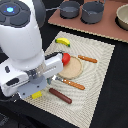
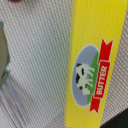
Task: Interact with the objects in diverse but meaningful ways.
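Observation:
A yellow butter box with a red ribbon label and a cow picture lies on the woven mat and fills much of the wrist view. In the exterior view only a corner of the box shows under my gripper, which hangs right over it. The fingers are hidden by the arm's white body, so I cannot tell whether they are open or shut. A yellow banana lies at the mat's far edge. A red round fruit sits against the tan plate. A brown sausage lies near the front.
A wooden-handled fork lies beside the plate, and its tines show in the wrist view. A knife lies on the plate's other side. Two dark pots and a bowl stand at the back.

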